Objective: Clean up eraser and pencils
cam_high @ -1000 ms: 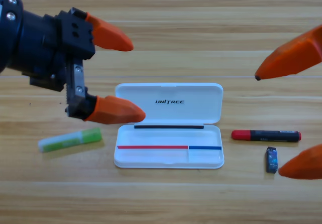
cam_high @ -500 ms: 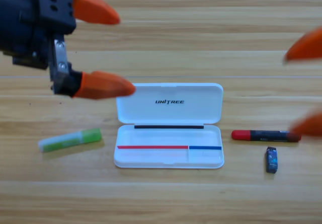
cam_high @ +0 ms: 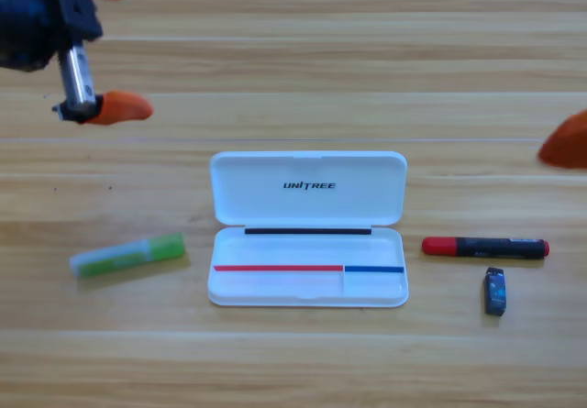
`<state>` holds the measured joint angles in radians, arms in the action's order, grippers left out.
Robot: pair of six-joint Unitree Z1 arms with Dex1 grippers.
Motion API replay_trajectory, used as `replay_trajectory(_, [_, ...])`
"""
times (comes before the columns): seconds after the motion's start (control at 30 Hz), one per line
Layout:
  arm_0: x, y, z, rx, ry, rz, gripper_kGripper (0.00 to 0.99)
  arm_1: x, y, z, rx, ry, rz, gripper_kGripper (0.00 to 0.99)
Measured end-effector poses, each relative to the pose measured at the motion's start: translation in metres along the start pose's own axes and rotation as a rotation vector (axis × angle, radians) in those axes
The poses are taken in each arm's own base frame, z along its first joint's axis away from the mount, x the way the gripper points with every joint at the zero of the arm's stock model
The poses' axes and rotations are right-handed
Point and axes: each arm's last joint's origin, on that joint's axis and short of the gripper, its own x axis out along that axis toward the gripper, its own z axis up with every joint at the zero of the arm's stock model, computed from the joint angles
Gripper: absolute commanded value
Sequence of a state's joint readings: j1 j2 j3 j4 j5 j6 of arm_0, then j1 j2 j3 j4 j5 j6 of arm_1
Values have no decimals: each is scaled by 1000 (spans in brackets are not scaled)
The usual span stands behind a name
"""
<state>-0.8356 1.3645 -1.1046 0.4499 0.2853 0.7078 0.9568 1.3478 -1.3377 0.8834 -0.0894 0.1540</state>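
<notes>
The pale green pencil (cam_high: 127, 255) lies flat on the table, left of the open white case (cam_high: 308, 208). To the right of the case lies the black pencil with a red cap (cam_high: 486, 247). The small dark eraser (cam_high: 495, 291) sits just below that pencil's right half. Nothing lies in the case's tray. My left gripper (cam_high: 136, 47) hangs open in the top left corner, well above and away from the green pencil. Only an orange bit of my right gripper (cam_high: 567, 142) shows at the right edge, above the black pencil and holding nothing that I can see.
The case's lid lies folded back toward the far side of the table. Bare wooden table (cam_high: 303, 362) stretches along the front edge and behind the case.
The left gripper has drawn back up and to the left, away from the case. The right gripper has pulled off toward the right edge. Pencils, eraser and case have not moved.
</notes>
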Motion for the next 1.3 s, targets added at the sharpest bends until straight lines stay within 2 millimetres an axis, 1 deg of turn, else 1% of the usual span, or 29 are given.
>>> replay_trajectory(0.1, [33, 14, -18, -35, 99, -36, 956, 36, -3, 9, 158, 155, -55, 976])
replay_trajectory(0.17, [52, 21, -30, -65, 151, -66, 957, 61, -6, 15, 176, 247, -86, 977])
replay_trajectory(0.27, [78, 25, -49, -109, 235, -138, 963, 96, -11, 15, 200, 351, -124, 979])
replay_trajectory(0.33, [92, 24, -61, -130, 287, -189, 982, 114, -14, 16, 239, 395, -150, 985])
replay_trajectory(0.37, [97, 24, -64, -137, 304, -203, 989, 125, -17, 15, 277, 420, -168, 986])
replay_trajectory(0.43, [105, 22, -70, -139, 338, -240, 989, 139, -22, 15, 341, 452, -200, 989])
replay_trajectory(0.5, [111, 20, -72, -136, 365, -300, 989, 150, -28, 14, 388, 476, -226, 989])
replay_trajectory(0.53, [115, 18, -73, -136, 378, -327, 989, 156, -31, 14, 444, 484, -247, 988])
replay_trajectory(0.6, [122, 17, -74, -136, 401, -359, 988, 165, -36, 13, 539, 495, -282, 986])
replay_trajectory(0.67, [128, 15, -76, -137, 418, -391, 985, 175, -41, 13, 588, 511, -297, 976])
replay_trajectory(0.77, [136, 14, -75, -144, 414, -423, 977, 187, -44, 11, 691, 542, -306, 948])
replay_trajectory(0.87, [145, 10, -76, -147, 419, -455, 977, 200, -46, 9, 756, 580, -286, 946])
replay_trajectory(0.97, [154, 6, -78, -138, 426, -486, 977, 213, -46, 7, 799, 595, -280, 936])
replay_trajectory(1.13, [162, 3, -80, -125, 423, -491, 974, 233, -49, 5, 836, 602, -296, 899])
replay_trajectory(1.23, [168, -2, -83, -124, 431, -500, 968, 241, -49, 3, 844, 601, -298, 890])
replay_trajectory(1.3, [172, -6, -85, -122, 439, -510, 960, 248, -50, 3, 846, 593, -296, 833])
